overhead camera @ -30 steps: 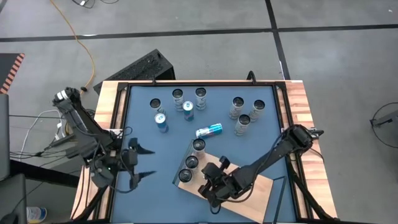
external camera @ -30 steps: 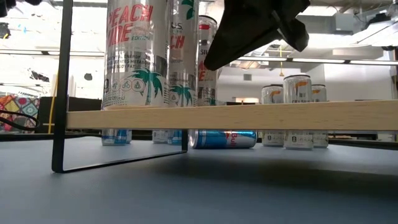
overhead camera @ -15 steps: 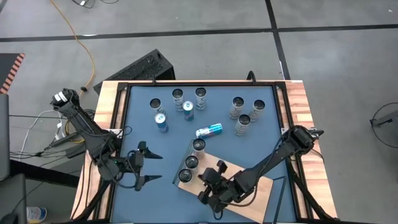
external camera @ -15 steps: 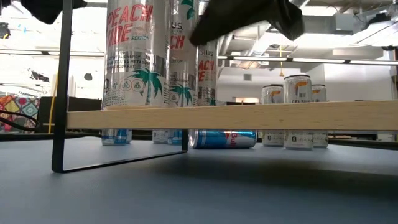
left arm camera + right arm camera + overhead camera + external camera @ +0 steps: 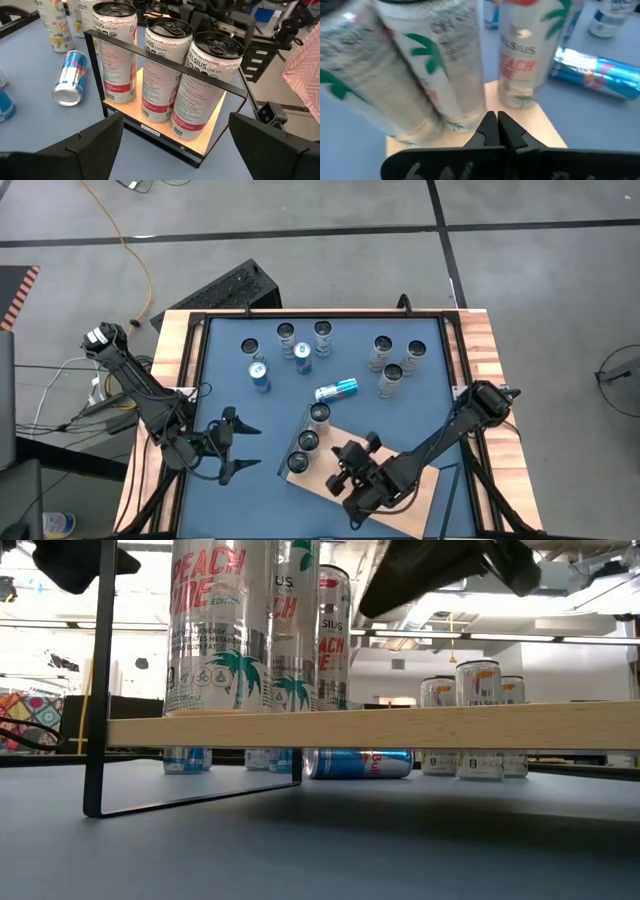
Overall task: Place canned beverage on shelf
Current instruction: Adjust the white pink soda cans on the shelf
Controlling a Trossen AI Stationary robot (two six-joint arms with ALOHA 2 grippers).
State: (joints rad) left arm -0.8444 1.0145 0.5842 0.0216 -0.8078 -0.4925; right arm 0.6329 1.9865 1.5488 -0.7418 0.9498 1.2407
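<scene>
Table [image 5: 225,380]: blue top, wooden strips along its sides.
Orange cable [image 5: 135,250]: upper left, looping across the grey floor.
Black keyboard-like object [image 5: 225,292]: on the floor, just above the table's upper-left corner.

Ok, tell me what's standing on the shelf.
Three tall Celsius cans stand in a row on the shelf. The right gripper, shut, hovers over its bare part and covers some board.

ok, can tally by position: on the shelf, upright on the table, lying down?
Cans on the shelf: 3, one at
Cans upright on the blue table: 8, one at
Cans lying on the table: 1, the blue can
Total: 12 cans
</scene>
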